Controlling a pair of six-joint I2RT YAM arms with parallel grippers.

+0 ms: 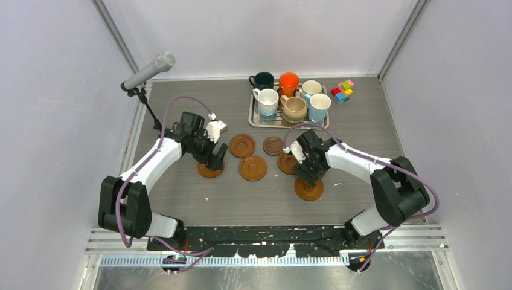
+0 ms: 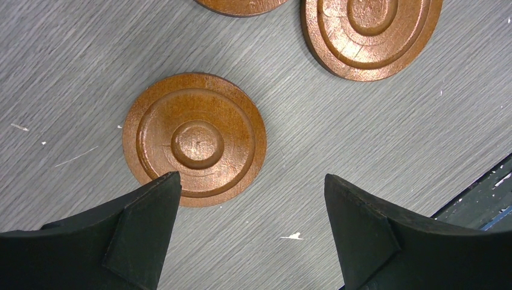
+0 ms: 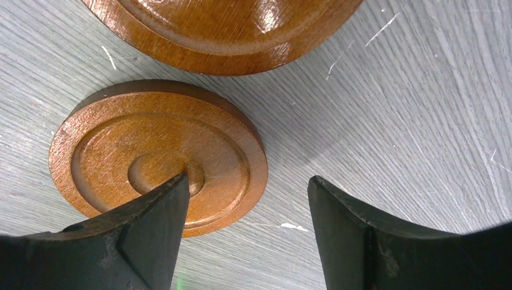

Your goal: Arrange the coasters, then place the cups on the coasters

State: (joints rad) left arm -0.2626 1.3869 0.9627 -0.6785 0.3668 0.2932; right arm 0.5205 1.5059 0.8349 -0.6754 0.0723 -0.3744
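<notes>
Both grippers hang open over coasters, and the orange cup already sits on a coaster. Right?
Not quite. The orange cup sits on no coaster: the top external view shows it among the other cups at the silver tray. The left gripper and right gripper do hang open over coasters.

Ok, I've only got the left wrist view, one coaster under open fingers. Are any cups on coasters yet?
Observer: No. All six cups are bunched at the silver tray on the far side, none on a coaster.
Operator: And the right arm?
Observer: The right gripper is open, holding nothing, just above another coaster that lies flat.
</notes>
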